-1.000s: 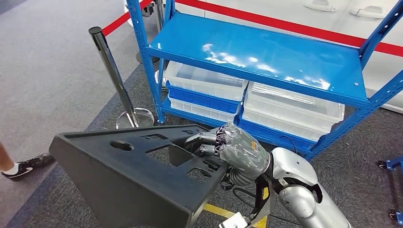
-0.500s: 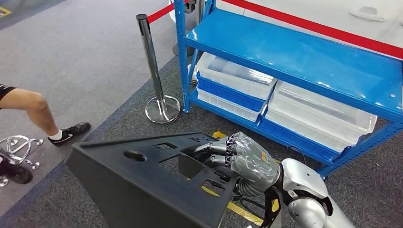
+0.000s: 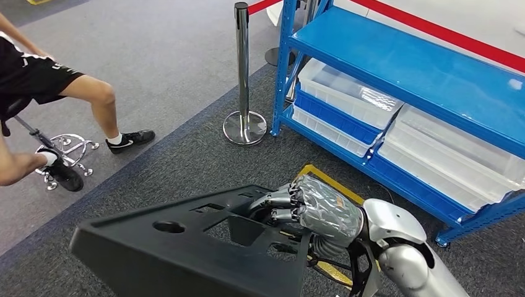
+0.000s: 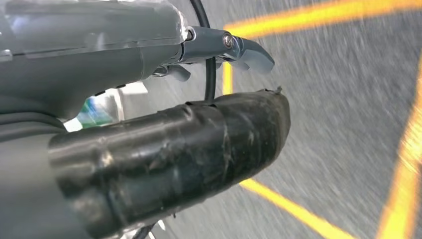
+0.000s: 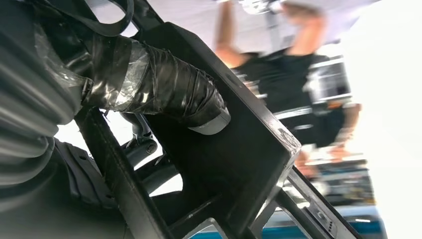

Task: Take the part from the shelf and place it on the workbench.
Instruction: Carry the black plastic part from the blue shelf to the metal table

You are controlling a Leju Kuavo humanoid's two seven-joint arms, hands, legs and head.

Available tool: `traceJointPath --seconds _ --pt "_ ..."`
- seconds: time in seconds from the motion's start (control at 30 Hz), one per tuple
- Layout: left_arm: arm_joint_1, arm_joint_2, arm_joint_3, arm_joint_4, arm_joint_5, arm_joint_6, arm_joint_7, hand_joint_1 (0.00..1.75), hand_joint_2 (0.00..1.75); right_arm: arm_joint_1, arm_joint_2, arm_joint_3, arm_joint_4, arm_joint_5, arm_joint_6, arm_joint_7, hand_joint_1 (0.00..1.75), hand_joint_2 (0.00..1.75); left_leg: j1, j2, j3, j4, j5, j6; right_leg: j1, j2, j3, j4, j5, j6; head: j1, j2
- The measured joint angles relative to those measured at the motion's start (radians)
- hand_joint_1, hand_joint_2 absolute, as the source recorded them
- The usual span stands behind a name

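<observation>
Grey carpet [image 3: 155,62] with yellow floor lines runs under a blue shelf [image 3: 427,68] holding clear bins [image 3: 347,93]; a chrome stanchion [image 3: 242,74] stands beside it; a person [image 3: 56,93] sits nearby; the black part [image 3: 186,253] is off the shelf, long axis lying across the head view, its pierced face up and wider end toward the right hand [image 3: 319,207], whose fingers curl into its cutouts, gripping it; the left hand [image 4: 164,149] hangs over the floor, whether its fingers are spread or closed I cannot tell.

Light: bright, even, soft shadows | glare: seen on blue shelf [image 3: 427,68] | blur: wrist views smeared, floor [image 4: 348,99] streaked | background: washed out white behind person [image 5: 298,84]
</observation>
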Motion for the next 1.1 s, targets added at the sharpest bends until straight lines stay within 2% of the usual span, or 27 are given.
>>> traceJointPath --seconds 0.03,0.07,0.1,0.17,0.2,0.23,0.3,0.33,0.37,0.4,0.43,0.47,0.5,0.53,0.57,0.6,0.67,0.7,0.77,0.8,0.83,0.87,0.9,0.93,0.97,1.03,1.1 --pt "-0.017 0.032 0.018 0.034 0.009 0.000 -0.023 0.00 0.00 -0.035 0.000 0.012 0.022 -0.018 0.010 -0.010 1.75 1.75 0.001 -0.011 -0.012 0.004 0.009 -0.005 0.001 0.021 0.043 -0.067 0.005 -0.005 0.000 0.000" --pt "-0.034 0.069 0.034 0.068 0.018 0.000 -0.043 0.00 0.00 -0.069 0.001 0.025 0.045 -0.035 0.020 -0.019 1.75 1.75 0.001 -0.022 -0.019 0.005 0.019 -0.012 0.003 0.038 0.071 -0.117 0.001 -0.008 0.000 0.000" --pt "-0.050 0.109 0.051 0.100 0.027 -0.002 -0.056 0.00 0.00 -0.101 0.002 0.037 0.068 -0.052 0.029 -0.028 1.75 1.75 0.001 -0.033 -0.025 0.004 0.029 -0.019 0.006 0.048 0.084 -0.145 -0.008 -0.010 0.000 0.000" --pt "-0.078 0.186 0.086 0.153 0.047 -0.020 -0.059 0.00 0.00 -0.161 0.004 0.063 0.111 -0.085 0.047 -0.045 1.75 1.75 0.004 -0.056 -0.031 -0.004 0.048 -0.035 0.008 0.026 0.077 -0.152 0.002 -0.017 0.000 0.000" --pt "-0.091 0.225 0.102 0.176 0.056 -0.034 -0.056 0.00 0.00 -0.189 0.007 0.076 0.130 -0.100 0.055 -0.052 1.75 1.75 0.005 -0.049 -0.037 0.000 0.046 -0.041 0.007 0.012 0.073 -0.154 0.010 -0.025 0.000 0.000" --pt "-0.102 0.258 0.116 0.197 0.062 -0.047 -0.054 0.00 0.00 -0.214 0.009 0.087 0.147 -0.111 0.060 -0.056 1.75 1.75 0.005 -0.030 -0.048 0.018 0.028 -0.047 0.005 -0.003 0.069 -0.158 0.019 -0.035 -0.001 0.000" --pt "-0.120 0.308 0.135 0.230 0.068 -0.062 -0.051 0.00 0.00 -0.247 0.012 0.100 0.173 -0.122 0.064 -0.060 1.75 1.75 0.005 0.028 -0.087 0.117 -0.052 -0.056 0.008 -0.033 0.057 -0.162 0.034 -0.047 -0.003 0.000" --pt "-0.126 0.324 0.140 0.243 0.070 -0.064 -0.050 0.00 0.00 -0.257 0.013 0.105 0.183 -0.125 0.064 -0.060 1.75 1.75 0.007 0.045 -0.110 0.185 -0.092 -0.061 0.011 -0.047 0.051 -0.162 0.039 -0.048 -0.004 0.000" --pt "-0.132 0.336 0.145 0.254 0.072 -0.064 -0.050 0.00 0.00 -0.263 0.013 0.110 0.192 -0.127 0.065 -0.060 1.75 1.75 0.010 0.054 -0.127 0.245 -0.117 -0.066 0.014 -0.062 0.045 -0.161 0.042 -0.048 -0.004 0.000" --pt "-0.135 0.345 0.148 0.264 0.073 -0.063 -0.050 0.00 0.00 -0.267 0.013 0.114 0.200 -0.129 0.065 -0.060 1.75 1.75 0.012 0.058 -0.129 0.276 -0.123 -0.068 0.015 -0.078 0.040 -0.160 0.044 -0.047 -0.004 0.000" --pt "-0.137 0.351 0.152 0.273 0.074 -0.062 -0.050 0.00 0.00 -0.271 0.013 0.118 0.206 -0.130 0.065 -0.060 1.75 1.75 0.013 0.062 -0.110 0.267 -0.112 -0.070 0.016 -0.093 0.037 -0.158 0.045 -0.047 -0.004 0.000" --pt "-0.139 0.357 0.154 0.280 0.075 -0.062 -0.050 0.00 0.00 -0.275 0.013 0.122 0.211 -0.132 0.065 -0.060 1.75 1.75 0.013 0.068 -0.070 0.219 -0.089 -0.069 0.016 -0.107 0.036 -0.156 0.045 -0.046 -0.004 0.000" --pt "-0.139 0.362 0.156 0.285 0.075 -0.061 -0.050 0.00 0.00 -0.280 0.013 0.124 0.215 -0.133 0.065 -0.060 1.75 1.75 0.012 0.083 -0.022 0.145 -0.069 -0.065 0.017 -0.119 0.037 -0.154 0.044 -0.044 -0.004 0.000" --pt "-0.141 0.369 0.156 0.289 0.075 -0.061 -0.050 0.00 0.00 -0.285 0.013 0.126 0.218 -0.134 0.065 -0.060 1.75 1.75 0.007 0.103 0.022 0.078 -0.055 -0.057 0.020 -0.131 0.036 -0.152 0.043 -0.042 -0.004 0.000" --pt "-0.142 0.375 0.157 0.292 0.075 -0.060 -0.050 0.00 0.00 -0.289 0.013 0.128 0.221 -0.134 0.065 -0.060 1.75 1.75 0.000 0.120 0.049 0.031 -0.046 -0.047 0.022 -0.142 0.036 -0.152 0.043 -0.039 -0.004 0.000" --pt "-0.143 0.381 0.158 0.296 0.075 -0.060 -0.050 0.00 0.00 -0.292 0.014 0.129 0.224 -0.135 0.065 -0.060 1.75 1.75 -0.006 0.131 0.060 0.005 -0.046 -0.036 0.024 -0.152 0.035 -0.152 0.044 -0.036 -0.004 0.000" --pt "-0.143 0.393 0.161 0.301 0.075 -0.059 -0.049 0.00 0.00 -0.296 0.015 0.133 0.230 -0.135 0.065 -0.060 1.75 1.75 -0.013 0.121 0.059 -0.007 -0.042 -0.018 0.026 -0.171 0.037 -0.156 0.045 -0.029 -0.005 0.000" --pt "-0.143 0.398 0.162 0.304 0.075 -0.059 -0.049 0.00 0.00 -0.299 0.015 0.134 0.233 -0.135 0.064 -0.060 1.75 1.75 -0.010 0.111 0.061 -0.016 -0.039 -0.012 0.024 -0.162 0.037 -0.153 0.040 -0.025 -0.004 0.000" --pt "-0.147 0.401 0.164 0.309 0.076 -0.059 -0.047 0.00 0.00 -0.303 0.015 0.136 0.237 -0.136 0.065 -0.061 1.75 1.75 -0.003 0.090 0.065 -0.031 -0.029 0.000 0.019 -0.104 0.013 -0.097 0.002 -0.017 -0.004 0.000" --pt "-0.152 0.403 0.164 0.312 0.078 -0.061 -0.041 0.00 0.00 -0.304 0.015 0.137 0.240 -0.139 0.067 -0.062 1.75 1.75 0.000 0.079 0.064 -0.034 -0.026 0.003 0.016 -0.067 -0.016 -0.037 -0.029 -0.015 -0.004 0.000" --pt "-0.159 0.408 0.165 0.315 0.082 -0.067 -0.032 0.00 0.00 -0.306 0.015 0.139 0.244 -0.145 0.071 -0.066 1.75 1.75 0.001 0.068 0.061 -0.033 -0.024 0.006 0.014 -0.044 -0.052 0.035 -0.061 -0.013 -0.004 0.000" --pt "-0.168 0.417 0.167 0.319 0.088 -0.077 -0.020 0.00 0.00 -0.310 0.015 0.143 0.249 -0.153 0.077 -0.070 1.75 1.75 0.002 0.055 0.058 -0.030 -0.023 0.006 0.012 -0.034 -0.086 0.100 -0.082 -0.011 -0.004 0.000" --pt "-0.177 0.430 0.169 0.323 0.094 -0.091 -0.008 0.00 0.00 -0.317 0.015 0.148 0.255 -0.162 0.083 -0.075 1.75 1.75 0.003 0.041 0.054 -0.025 -0.023 0.006 0.011 -0.031 -0.107 0.135 -0.083 -0.009 -0.004 0.000" --pt "-0.186 0.447 0.172 0.326 0.100 -0.106 0.002 0.00 0.00 -0.327 0.015 0.153 0.261 -0.171 0.089 -0.079 1.75 1.75 0.006 0.027 0.051 -0.019 -0.024 0.005 0.008 -0.030 -0.110 0.134 -0.065 -0.006 -0.004 0.000" --pt "-0.194 0.465 0.176 0.329 0.105 -0.117 0.007 0.00 0.00 -0.339 0.015 0.158 0.268 -0.178 0.094 -0.082 1.75 1.75 0.009 0.013 0.048 -0.011 -0.026 0.002 0.003 -0.026 -0.094 0.094 -0.030 -0.003 -0.004 0.000" --pt "-0.206 0.495 0.183 0.333 0.110 -0.128 0.007 0.00 0.00 -0.363 0.015 0.168 0.283 -0.191 0.099 -0.085 1.75 1.75 0.012 -0.013 0.039 0.010 -0.033 -0.011 -0.009 0.008 -0.041 -0.031 0.034 0.006 -0.004 0.000" --pt "-0.210 0.513 0.188 0.336 0.113 -0.130 0.002 0.00 0.00 -0.381 0.015 0.180 0.299 -0.200 0.102 -0.089 1.75 1.75 0.014 -0.037 0.022 0.025 -0.033 -0.027 -0.013 0.037 -0.017 -0.094 0.050 0.009 -0.004 0.000"
